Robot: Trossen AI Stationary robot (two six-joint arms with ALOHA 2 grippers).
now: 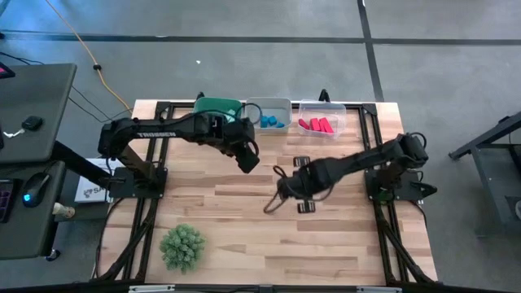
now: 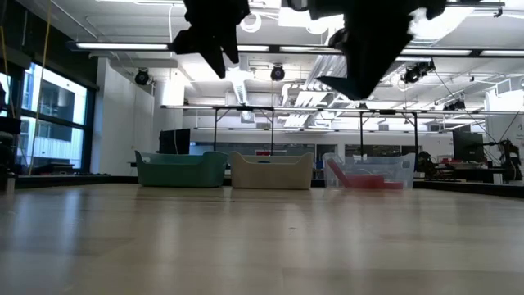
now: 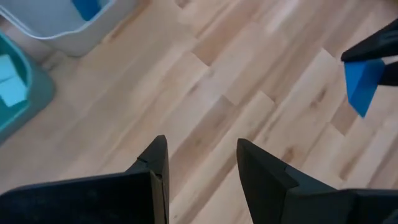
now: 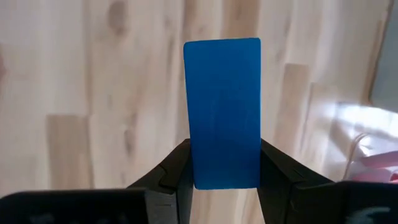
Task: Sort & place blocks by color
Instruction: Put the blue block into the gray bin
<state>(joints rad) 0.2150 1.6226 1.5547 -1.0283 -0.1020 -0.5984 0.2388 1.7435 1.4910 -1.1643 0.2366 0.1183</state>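
Note:
My right gripper is shut on a blue bar block above the middle of the table. The same block shows in the left wrist view. My left gripper is open and holds nothing; it hovers over bare wood in front of the bins. Along the far edge stand a teal bin with teal blocks, a grey bin with blue blocks, and a clear bin with red blocks. My right gripper pinches the blue bar between its two fingers by one short end. One finger lies on each long side face. The bar sticks out lengthwise past the fingertips, lifted clear of the table.
A green spiky ball lies near the table's near left corner. In the low view both grippers hang well above the tabletop. Bare wood spreads between the bins and the near edge. Bare wood lies beside the right gripper.

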